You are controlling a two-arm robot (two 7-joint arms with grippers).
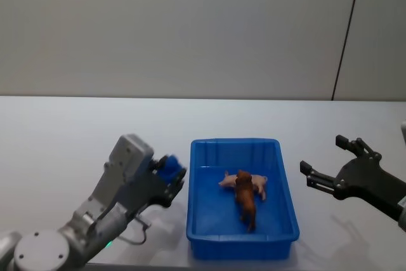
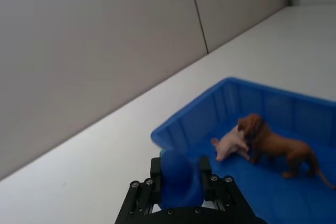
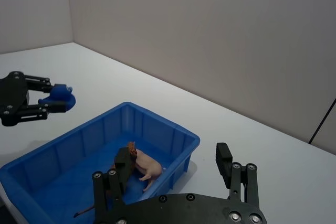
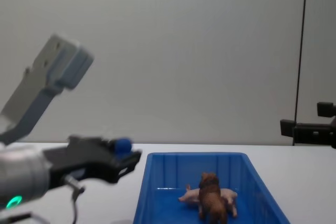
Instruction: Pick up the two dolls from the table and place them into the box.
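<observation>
One brown lion (image 1: pixel 245 198) and one pink pig (image 1: pixel 254 184) lie touching inside the blue box (image 1: pixel 287 204) on the table (image 1: pixel 63 138). The left gripper (image 1: pixel 174 178) hangs just left of the box, fingers clamped on a dark blue figure (image 1: pixel 169 167) — the right gripper (image 1: pixel 330 162) sits spread wide, holding nothing, right of it.

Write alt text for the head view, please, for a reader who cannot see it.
A blue box on a white table holds a brown lion and a pink pig, touching. The left end effector, just left of the box, grips a dark blue figure; the right end effector hangs open on the right.
</observation>
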